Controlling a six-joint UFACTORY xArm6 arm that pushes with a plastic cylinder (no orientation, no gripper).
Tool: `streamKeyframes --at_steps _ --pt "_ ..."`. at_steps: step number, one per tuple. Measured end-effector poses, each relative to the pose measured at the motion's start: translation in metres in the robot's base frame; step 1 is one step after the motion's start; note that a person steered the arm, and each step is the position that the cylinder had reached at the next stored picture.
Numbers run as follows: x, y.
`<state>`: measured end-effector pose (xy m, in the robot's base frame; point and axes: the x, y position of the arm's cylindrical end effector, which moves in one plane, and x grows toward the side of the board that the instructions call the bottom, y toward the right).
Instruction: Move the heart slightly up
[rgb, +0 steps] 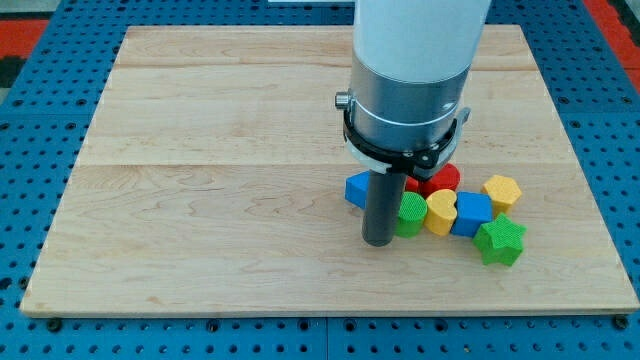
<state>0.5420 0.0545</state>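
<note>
Yellow plastic heart-shaped block (441, 212), taken to be the task's heart though its outline is small, is seen a short way to the view's right of my tip (378, 241), with a green ribbed round block (410, 213) between the two. No pincer is fitted, so nothing is open, closed or gripped; only the dark rod is carried. My tip is set down touching or just beside the green round block, below a blue angular block (357, 188).

Trouble is to be expected from crowding. The heart is wedged between the green round block and a blue cube (472, 213), and a red block (440, 180), partly hidden by the arm, sits just above it. A push from below would probably drive the red block up as well. If my tip were swept rightward from where it stands, the green round block would be shoved into the heart sideways. A green star block (500, 241) farther right could be clipped on the way round; a yellow hexagonal block (502, 191) lies beyond.

A pale wooden table (200, 150) is laid on a blue perforated base (20, 150), with ample bare wood toward the view's top.
</note>
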Motion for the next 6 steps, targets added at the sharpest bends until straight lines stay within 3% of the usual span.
streamKeyframes --at_steps 4,6 --pt "0.020 0.033" --pt "-0.004 0.082"
